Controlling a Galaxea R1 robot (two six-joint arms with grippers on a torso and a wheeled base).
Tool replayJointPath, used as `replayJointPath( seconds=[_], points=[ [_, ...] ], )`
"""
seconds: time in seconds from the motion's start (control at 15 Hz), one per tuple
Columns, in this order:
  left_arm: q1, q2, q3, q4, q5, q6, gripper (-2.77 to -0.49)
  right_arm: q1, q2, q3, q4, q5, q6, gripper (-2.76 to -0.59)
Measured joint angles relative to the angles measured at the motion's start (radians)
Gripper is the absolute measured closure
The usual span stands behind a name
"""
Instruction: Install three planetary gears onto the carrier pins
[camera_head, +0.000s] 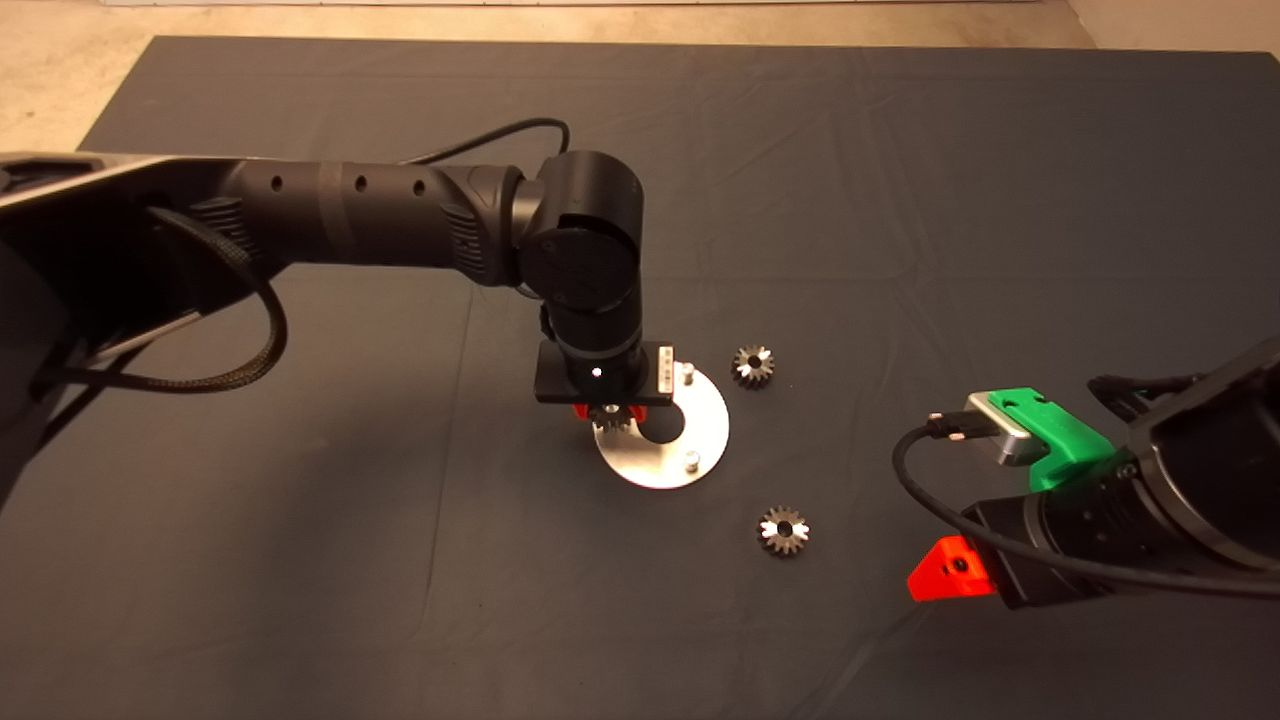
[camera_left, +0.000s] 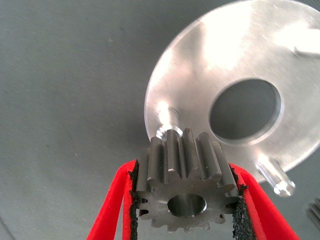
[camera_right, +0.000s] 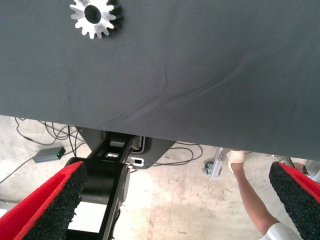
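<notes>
Because its hole must meet a pin (camera_left: 167, 116), my left gripper (camera_left: 186, 200) clamps the gear (camera_left: 185, 182) mid-frame above the disc (camera_left: 210, 75); my right gripper (camera_right: 175, 200) waits spread apart, lower right.

Left gripper (camera_head: 604, 413) holds a gear (camera_head: 607, 417) over the disc (camera_head: 662, 430) — two gears (camera_head: 752, 365) lie nearby.

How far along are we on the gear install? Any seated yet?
None seated: the two pins visible from above on the disc are bare. In hand: the left claw grips one gear just above the third pin, not on it. Left: two gears lie on the mat. The right claw waits open at the mat's edge.
</notes>
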Motion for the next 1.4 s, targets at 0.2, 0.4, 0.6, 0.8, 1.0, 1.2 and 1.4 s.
replayJointPath(
  seconds=[0.2,0.4,0.6,0.8,1.0,1.2,1.4],
  points=[
    [0.010,0.000,-0.019,0.000,0.003,-0.001,-0.88,0.000,0.000,0.000,0.000,0.000,0.000,-2.73],
    [0.013,0.003,-0.031,0.000,0.001,-0.001,-0.88,0.000,0.000,0.000,0.000,0.000,0.000,-2.73],
    [0.023,0.005,-0.044,0.000,0.003,-0.003,-0.88,0.000,0.000,0.000,0.000,0.000,0.000,-2.73],
    [0.031,0.006,-0.052,0.001,0.002,-0.003,-0.88,0.000,0.000,0.000,0.000,0.000,0.000,-2.73],
    [0.031,0.011,-0.059,0.000,0.007,-0.003,-0.88,0.000,0.000,0.000,0.000,0.000,0.000,-2.73],
    [0.031,0.015,-0.066,-0.001,0.008,-0.003,-0.88,0.000,0.000,0.000,0.000,0.000,0.000,-2.73],
    [0.030,0.029,-0.084,-0.008,0.023,0.009,-0.88,0.000,0.000,0.000,0.000,0.000,0.000,-2.73]
  ],
)
